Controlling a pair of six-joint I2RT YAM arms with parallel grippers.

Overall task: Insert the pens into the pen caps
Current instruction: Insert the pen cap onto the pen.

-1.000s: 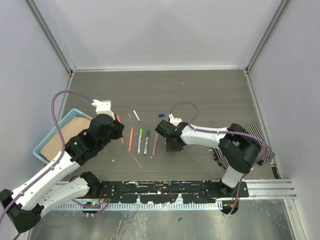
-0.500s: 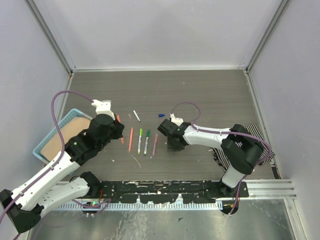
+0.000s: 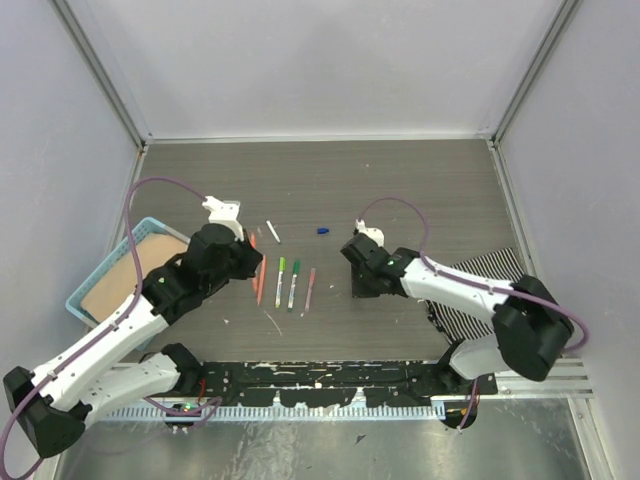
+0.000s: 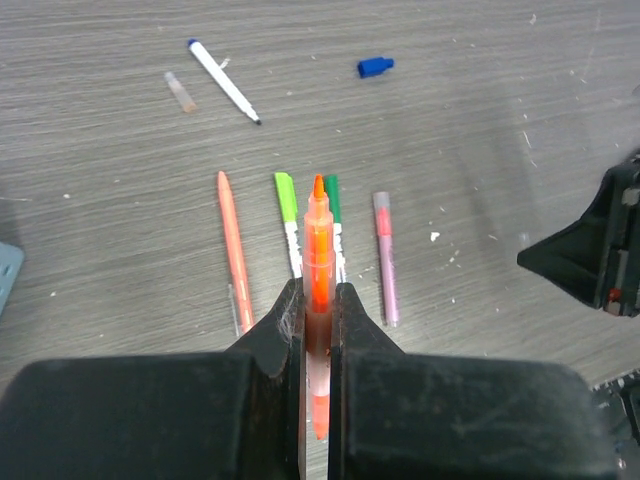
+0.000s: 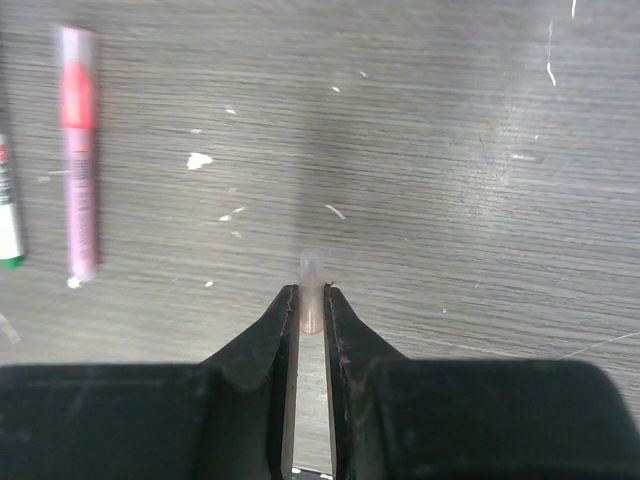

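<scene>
My left gripper (image 4: 318, 300) is shut on an orange pen (image 4: 319, 235) whose tip points forward, held above the row of pens. On the table lie an all-orange pen (image 4: 233, 245), a light green pen (image 4: 288, 215), a dark green pen (image 4: 333, 200) and a pink pen (image 4: 384, 255). Farther off are a white pen with a blue end (image 4: 222, 80), a clear cap (image 4: 181, 92) and a blue cap (image 4: 375, 67). My right gripper (image 5: 311, 300) is shut on a small translucent pinkish cap (image 5: 311, 275), to the right of the pink pen (image 5: 77, 150).
A blue basket (image 3: 88, 272) stands at the table's left edge beside my left arm. A striped cloth (image 3: 492, 272) lies at the right under my right arm. A black rail (image 3: 330, 378) runs along the near edge.
My right gripper closed on the small cap and has moved right, away from the pink pen. My left gripper has shifted a little right with the orange pen.
</scene>
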